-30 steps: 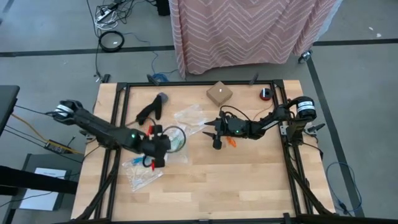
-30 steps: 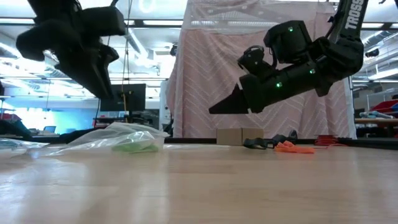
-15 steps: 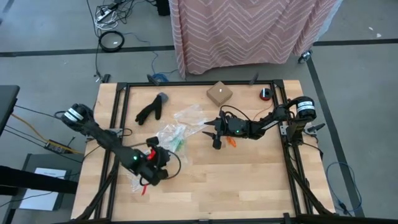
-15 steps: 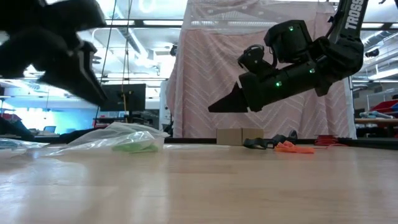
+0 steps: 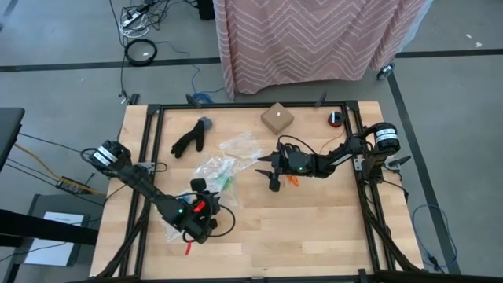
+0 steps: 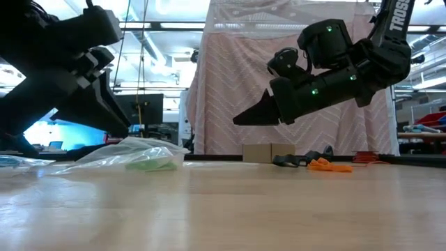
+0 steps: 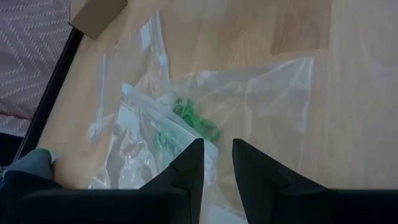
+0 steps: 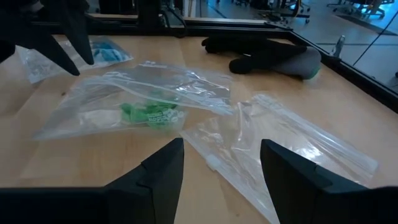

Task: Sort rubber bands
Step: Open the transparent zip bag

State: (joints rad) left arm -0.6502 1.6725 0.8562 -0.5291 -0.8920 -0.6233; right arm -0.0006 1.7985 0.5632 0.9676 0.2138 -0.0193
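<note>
Broadly, the wooden table [image 5: 314, 228] carries everything I am sorting, and most of the work looks undone. Largest on it are the clear zip bags: one holding green rubber bands [image 8: 149, 114] lies near the middle, its plastic [image 7: 261, 106] spread flat beneath my left wrist camera, and an empty-looking bag [image 8: 292, 143] sits just beside it, toward the black glove [image 5: 191, 139] at the far edge. Another bag with blue bands [image 8: 107, 50] lies at the left side. A small cardboard box [image 5: 277, 118] stands at the far edge, well apart from the bags.

My left gripper [image 5: 200, 216] hangs over the near-left part of the table, its fingers [image 7: 189, 165] a narrow gap apart with nothing visibly between them. My right gripper [image 5: 273, 174] waits above the table's middle, fingers [image 8: 163, 165] half open and empty, pointed at the bags.

Smallest come the loose bands: orange rubber bands [image 6: 327, 165] lie in a heap on the wood by my right arm, not yet bagged. I judge green and blue partly sorted, orange left to do; black bands I cannot make out.
</note>
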